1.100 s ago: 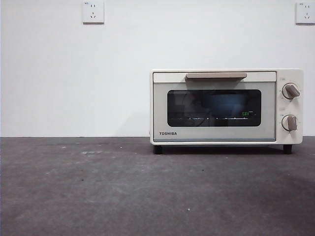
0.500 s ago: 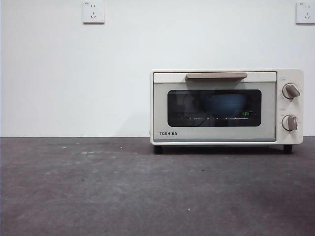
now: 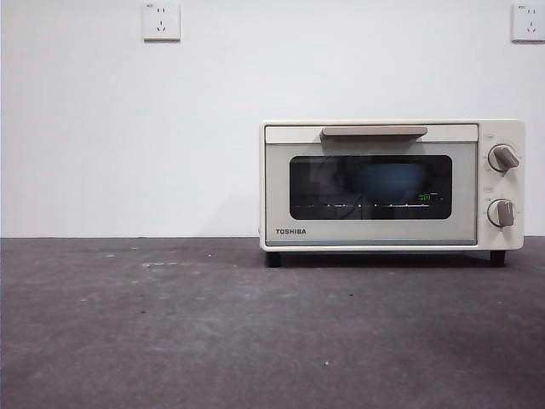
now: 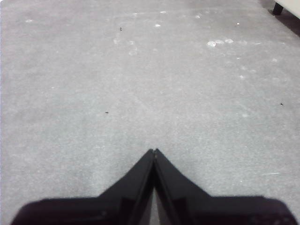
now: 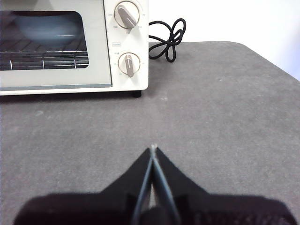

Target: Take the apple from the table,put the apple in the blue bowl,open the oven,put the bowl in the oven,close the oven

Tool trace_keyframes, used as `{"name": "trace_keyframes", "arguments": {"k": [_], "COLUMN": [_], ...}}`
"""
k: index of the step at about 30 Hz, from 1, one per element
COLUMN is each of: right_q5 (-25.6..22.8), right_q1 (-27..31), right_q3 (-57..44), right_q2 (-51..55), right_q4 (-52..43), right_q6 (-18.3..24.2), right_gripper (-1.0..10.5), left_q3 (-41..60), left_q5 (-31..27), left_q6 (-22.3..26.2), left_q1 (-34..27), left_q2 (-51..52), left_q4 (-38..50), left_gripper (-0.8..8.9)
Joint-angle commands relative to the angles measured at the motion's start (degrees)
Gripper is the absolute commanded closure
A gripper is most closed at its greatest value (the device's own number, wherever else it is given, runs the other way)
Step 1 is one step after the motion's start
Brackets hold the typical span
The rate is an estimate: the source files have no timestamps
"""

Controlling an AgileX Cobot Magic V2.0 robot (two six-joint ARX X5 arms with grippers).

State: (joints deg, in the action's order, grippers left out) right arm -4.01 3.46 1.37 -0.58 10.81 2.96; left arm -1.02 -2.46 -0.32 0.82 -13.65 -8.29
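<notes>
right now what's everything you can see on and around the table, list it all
cream-white toshiba toaster oven: one, cream-white with a dark glass window, on the table against the wall, door shut
tan bar handle: one, tan, along the top of the oven door
grey knobs: two, grey, stacked beside the window
round blue bowl: one, blue, on the rack behind the oven glass; its contents cannot be made out
black power cord: one, black, coiled on the table beside the oven
dark grey matte table: one, dark grey, speckled
wall sockets: two, white, high on the white wall
left gripper: one, black, jaws shut, over bare table
right gripper: one, black, jaws shut, in front of the oven
</notes>
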Motion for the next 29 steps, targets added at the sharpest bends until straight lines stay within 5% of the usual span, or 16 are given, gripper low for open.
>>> {"name": "trace_keyframes", "arguments": {"k": [1, 29], "right_q5": [0.17, 0.17], "right_q1": [-0.02, -0.02], "right_q3": [-0.57, -0.57], "right_q2": [0.07, 0.07], "right_q4": [-0.31, -0.31], "right_q6": [-0.20, -0.20], "right_gripper": [9.5, 9.5], "left_q3": [0.55, 0.55], "left_q5": [-0.11, -0.09], "left_q6": [-0.39, -0.39], "left_q1": [-0.13, -0.13], "left_q2": [-0.02, 13.44], "left_q4": [0.52, 0.42], "left_gripper": [8.17, 8.17]}}
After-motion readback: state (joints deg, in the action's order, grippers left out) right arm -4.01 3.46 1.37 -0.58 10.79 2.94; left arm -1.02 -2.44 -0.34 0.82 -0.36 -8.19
